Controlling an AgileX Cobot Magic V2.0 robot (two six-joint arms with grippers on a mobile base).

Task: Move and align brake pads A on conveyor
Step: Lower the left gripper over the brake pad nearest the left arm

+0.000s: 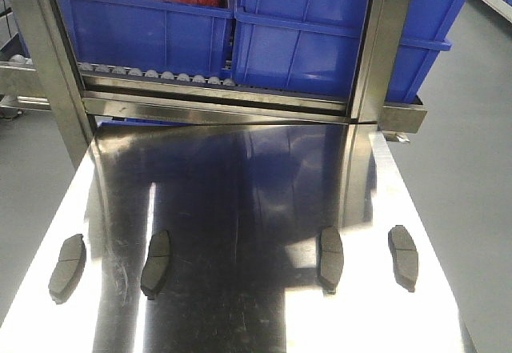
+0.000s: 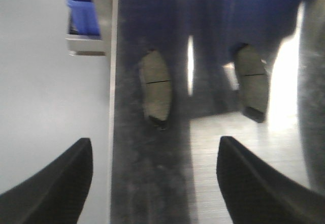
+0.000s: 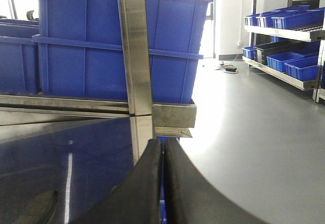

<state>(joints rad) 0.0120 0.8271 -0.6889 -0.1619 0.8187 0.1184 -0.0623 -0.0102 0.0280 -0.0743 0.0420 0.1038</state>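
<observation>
Several brake pads A lie in a row on the shiny steel tabletop [image 1: 240,193]: far left pad [image 1: 67,266], second pad [image 1: 156,262], third pad [image 1: 330,257], far right pad [image 1: 402,257]. The conveyor is in view. My left gripper [image 2: 155,183] is open above the tabletop near its edge, with nothing between its fingers [image 2: 56,188]. Ahead of it lie one pad [image 2: 155,89] and another pad [image 2: 251,82]. My right gripper [image 3: 163,145] is shut on nothing, held low over the table; a pad's edge [image 3: 35,209] shows at the lower left. Neither gripper appears in the front view.
A steel roller rack [image 1: 208,89] holding blue bins [image 1: 320,33] stands across the table's far end, with steel uprights [image 1: 380,41]. Grey floor [image 1: 472,209] drops off along both table sides. Shelves with more blue bins [image 3: 289,21] stand far right.
</observation>
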